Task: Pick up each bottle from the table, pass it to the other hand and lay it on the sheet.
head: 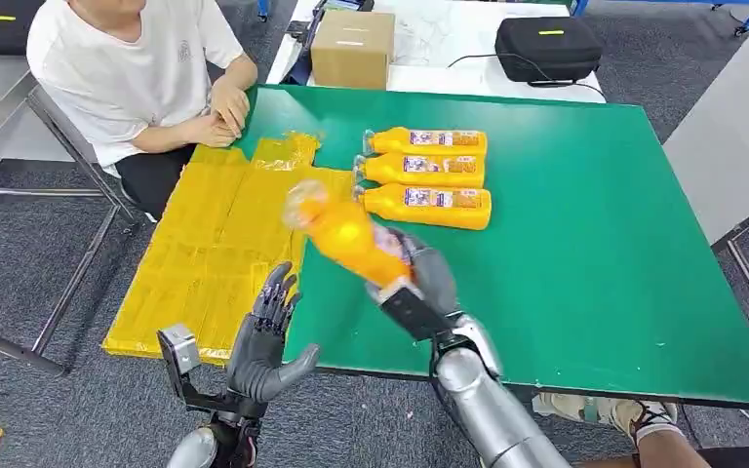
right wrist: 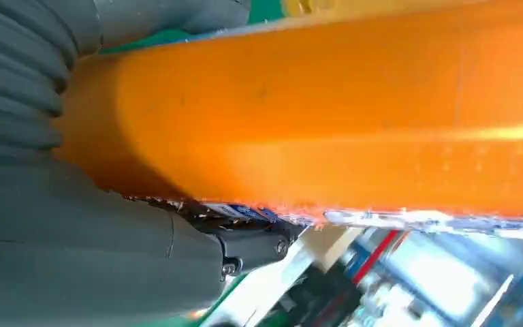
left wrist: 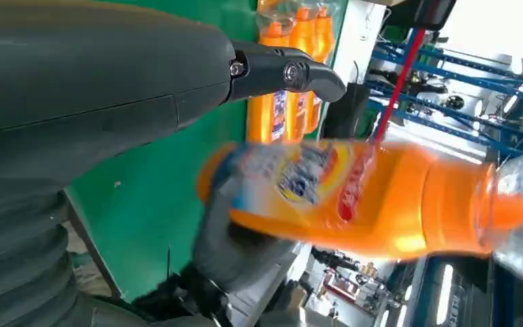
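My right hand [head: 427,281] grips an orange bottle [head: 343,234] by its base end and holds it in the air, tilted, its clear cap end toward the yellow sheet [head: 205,255]. The same bottle [left wrist: 354,197] crosses the left wrist view, blurred, and its orange side [right wrist: 327,116] lies against my right hand [right wrist: 75,245] in the right wrist view. My left hand [head: 265,343] is raised near the table's front edge, fingers spread, holding nothing, just left of and below the bottle. Three more orange bottles [head: 427,174] lie side by side on the green table [head: 595,234].
A person in a white shirt [head: 141,78] sits at the table's far left corner, hands resting by the sheet's edge. Behind the green table are a cardboard box [head: 353,47] and a black case [head: 548,47]. Someone's foot [head: 634,417] shows at the lower right.
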Available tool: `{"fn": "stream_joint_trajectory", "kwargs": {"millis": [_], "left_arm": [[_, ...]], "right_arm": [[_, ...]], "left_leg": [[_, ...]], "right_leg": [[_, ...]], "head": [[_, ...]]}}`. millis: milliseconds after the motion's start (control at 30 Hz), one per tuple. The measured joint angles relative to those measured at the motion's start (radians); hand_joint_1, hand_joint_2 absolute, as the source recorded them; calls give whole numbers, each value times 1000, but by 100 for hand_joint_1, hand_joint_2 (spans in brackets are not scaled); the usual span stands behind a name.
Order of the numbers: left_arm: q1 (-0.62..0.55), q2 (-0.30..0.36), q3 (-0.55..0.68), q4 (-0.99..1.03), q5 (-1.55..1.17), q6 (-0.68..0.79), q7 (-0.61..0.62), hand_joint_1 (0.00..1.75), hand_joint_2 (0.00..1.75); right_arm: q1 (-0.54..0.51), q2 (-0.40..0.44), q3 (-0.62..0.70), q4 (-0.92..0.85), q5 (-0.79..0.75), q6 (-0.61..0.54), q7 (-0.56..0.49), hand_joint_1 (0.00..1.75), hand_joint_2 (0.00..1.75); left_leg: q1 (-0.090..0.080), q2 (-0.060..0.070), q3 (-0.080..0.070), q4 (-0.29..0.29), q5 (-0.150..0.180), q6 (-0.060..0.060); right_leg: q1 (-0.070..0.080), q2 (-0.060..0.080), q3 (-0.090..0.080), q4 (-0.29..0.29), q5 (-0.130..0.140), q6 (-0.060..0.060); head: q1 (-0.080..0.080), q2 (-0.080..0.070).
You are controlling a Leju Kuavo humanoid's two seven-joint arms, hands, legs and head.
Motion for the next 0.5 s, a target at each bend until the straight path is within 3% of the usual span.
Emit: {"fn": "stream_joint_trajectory", "kwargs": {"millis": [267,500], "left_arm": [[-19,3,-6,0,18,9,11,0,175],[-35,3,-1,0,-84,135,-20,0,175]], "right_arm": [[-39,68,97,90,44,29,-14,175,175],[-56,130,159,132,21,6,-24,175,175]], "left_leg": [[0,0,-1,0,0,0],[0,0,-1,0,0,0]], "right_leg": [[0,0,-1,0,0,0],[0,0,-1,0,0,0]], "head": [[0,0],[0,0]]}}
